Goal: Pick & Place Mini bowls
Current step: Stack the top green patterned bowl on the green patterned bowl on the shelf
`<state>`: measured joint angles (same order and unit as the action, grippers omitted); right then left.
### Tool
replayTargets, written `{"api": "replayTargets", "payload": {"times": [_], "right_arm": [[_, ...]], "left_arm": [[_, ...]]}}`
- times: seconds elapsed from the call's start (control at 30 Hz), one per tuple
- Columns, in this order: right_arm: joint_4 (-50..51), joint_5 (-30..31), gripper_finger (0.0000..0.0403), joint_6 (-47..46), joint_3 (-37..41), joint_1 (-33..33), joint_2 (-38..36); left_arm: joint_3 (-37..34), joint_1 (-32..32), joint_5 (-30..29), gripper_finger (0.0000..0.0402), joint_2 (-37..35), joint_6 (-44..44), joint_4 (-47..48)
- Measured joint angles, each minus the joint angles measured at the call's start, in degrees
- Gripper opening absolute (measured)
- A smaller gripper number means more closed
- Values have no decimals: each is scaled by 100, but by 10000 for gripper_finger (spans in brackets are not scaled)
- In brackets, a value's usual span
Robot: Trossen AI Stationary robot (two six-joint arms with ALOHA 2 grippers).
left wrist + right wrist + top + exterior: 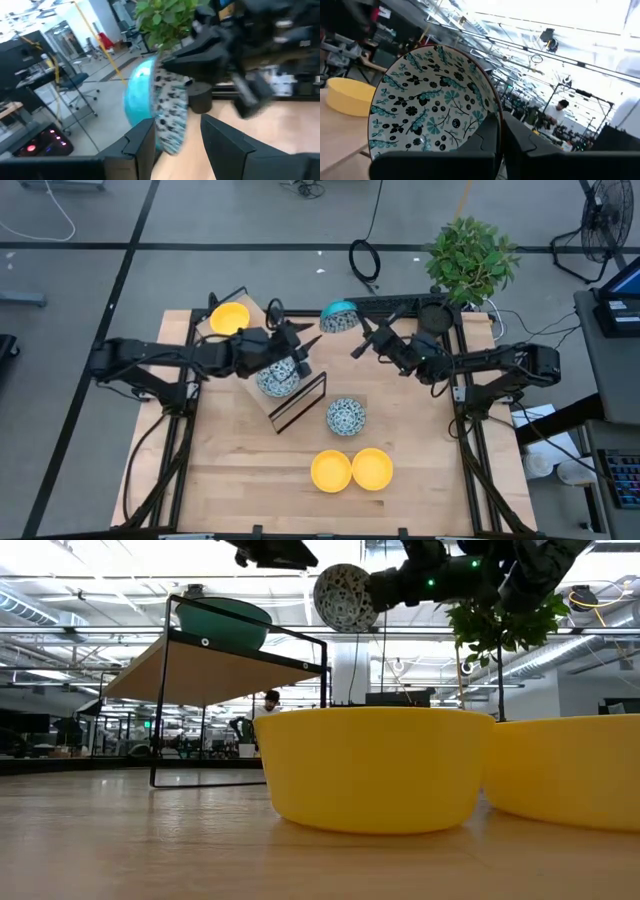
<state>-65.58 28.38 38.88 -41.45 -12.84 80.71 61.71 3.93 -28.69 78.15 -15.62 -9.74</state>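
High view. I see the right tool [358,340] lifted over the far edge of the bench [240,480], clamped on the rim of a patterned bowl [339,316] that is tipped on its side, teal outside showing. The left tool [298,356] sits over a small black wire rack [298,402]; from here I cannot tell whether its fingers are apart or together. A second patterned bowl [277,379] lies partly hidden under the left arm, by the rack. A third patterned bowl [346,416] stands alone mid-bench. Two yellow bowls [351,470] touch near the front edge; a third yellow bowl [229,318] sits at the far left corner. A potted plant [470,260] stands beyond the far right corner.

Low view. Two yellow bowls [372,768] fill the foreground, the right one cut off by the frame. The rack [238,650] carries a teal bowl [225,622], only its upper part visible. The held patterned bowl [343,598] hangs on edge above; the arm holding it is cropped at the top.

Left wrist view. My own two fingers [142,145] stand apart, nothing between them. Beyond, the held bowl [160,107] appears edge-on and smeared; the right arm's tool is blurred.

Right wrist view. The fingers [485,135] are closed on the bowl's rim [427,105], its inner blue-flower pattern facing me. A yellow bowl [347,96] rests on the bench behind, partly cut off. A person [555,117] shows far off in the room.
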Motion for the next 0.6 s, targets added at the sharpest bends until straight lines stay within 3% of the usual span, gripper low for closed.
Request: {"api": "replayTargets", "payload": {"times": [0.43,0.6], "right_arm": [[-282,-19,1,285,0,209,0],[-326,-655,1,-96,0,205,0]], "left_arm": [[2,371,5,175,139,372,-159],[2,480,656,201,207,333,-249]]}}
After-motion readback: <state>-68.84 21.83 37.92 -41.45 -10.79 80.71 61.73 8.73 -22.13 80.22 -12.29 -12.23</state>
